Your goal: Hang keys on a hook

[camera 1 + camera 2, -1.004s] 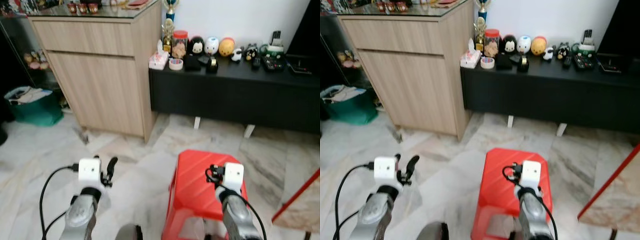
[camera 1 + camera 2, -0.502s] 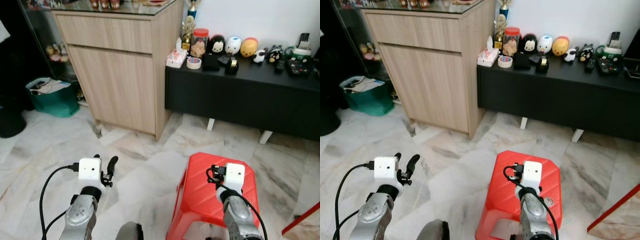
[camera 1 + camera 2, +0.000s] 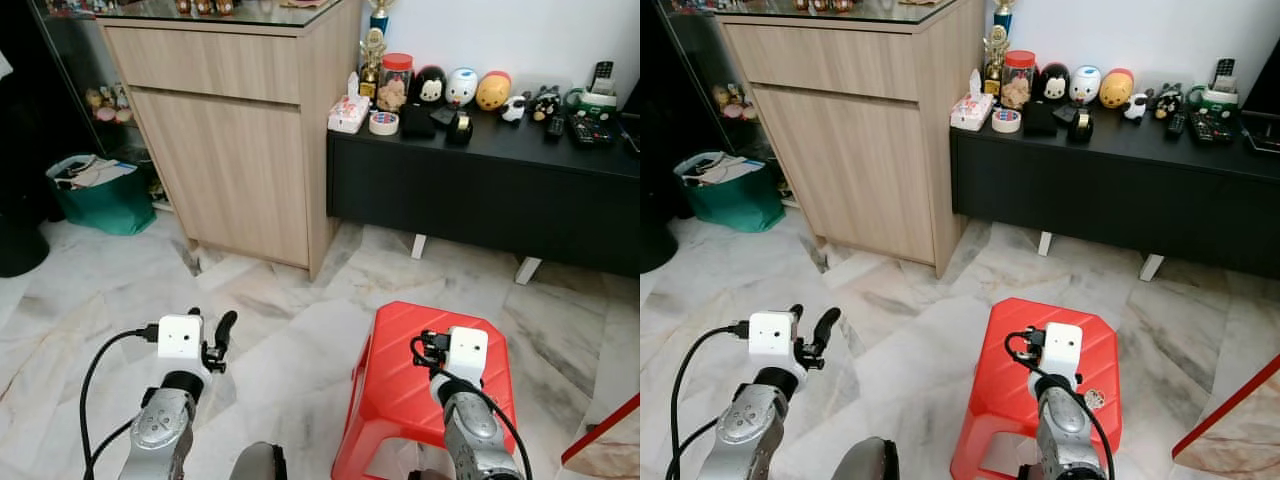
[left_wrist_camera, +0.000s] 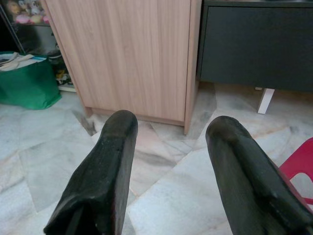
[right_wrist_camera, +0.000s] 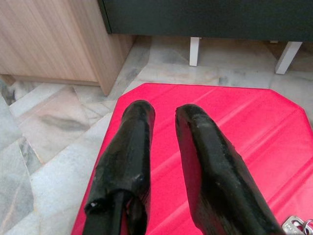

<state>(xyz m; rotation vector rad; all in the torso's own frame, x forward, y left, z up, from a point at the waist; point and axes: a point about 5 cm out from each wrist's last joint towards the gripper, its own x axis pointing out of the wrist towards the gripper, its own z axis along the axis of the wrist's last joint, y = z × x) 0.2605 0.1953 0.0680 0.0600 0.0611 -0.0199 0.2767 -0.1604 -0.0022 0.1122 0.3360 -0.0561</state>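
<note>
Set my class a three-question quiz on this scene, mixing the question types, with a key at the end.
1. True or false: the keys lie on top of the red stool.
2. Multiple choice: the right gripper hovers over A) the green bag, B) the red stool, C) the black sideboard.
3. Fill in: the fingers of the left gripper stand ___ and hold nothing.
Key: 1 true; 2 B; 3 open.
</note>
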